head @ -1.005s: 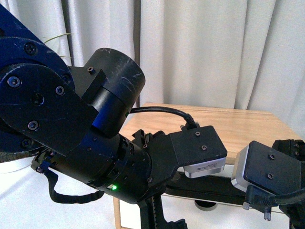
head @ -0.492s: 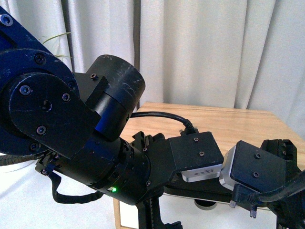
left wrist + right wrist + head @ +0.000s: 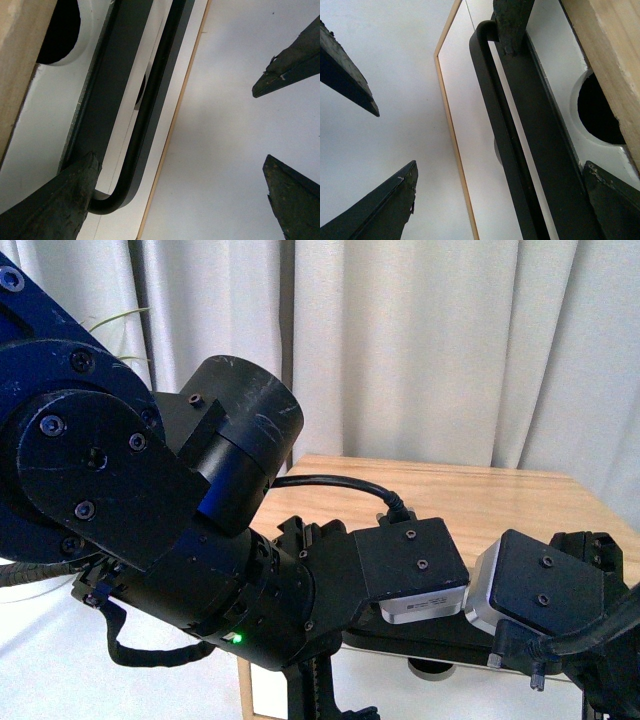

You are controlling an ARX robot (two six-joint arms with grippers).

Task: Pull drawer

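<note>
Beneath both wrists, in the front view, the drawer [image 3: 400,690] shows only as a white strip with its notch [image 3: 432,670]. The left arm [image 3: 200,570] fills most of the frame and the right arm [image 3: 600,660] reaches in beside it. We cannot read either set of jaws from here.

In the left wrist view, the left jaws are released and spread wide. The black handle [image 3: 150,110] runs between them, hard against one finger [image 3: 50,202] at its curved end and well apart from the opposite finger [image 3: 295,200].

In the right wrist view, the right jaws are likewise spread and grasp nothing. One finger [image 3: 512,25] overlaps the handle [image 3: 495,125] at its other end. Outside that finger lie the white front [image 3: 552,50] and the dark notch [image 3: 600,115].

We judge the drawer not yet drawn out, since its front sits right under the wood edge. With neither pair clenched, a pull could let the fingers slide off the thin bar. Uneven pulls from the two ends could also skew the drawer and jam it.

The light wood surface [image 3: 480,500] tops the cabinet. Pale curtains [image 3: 420,350] hang behind it, with a green leaf [image 3: 120,320] at their edge.
</note>
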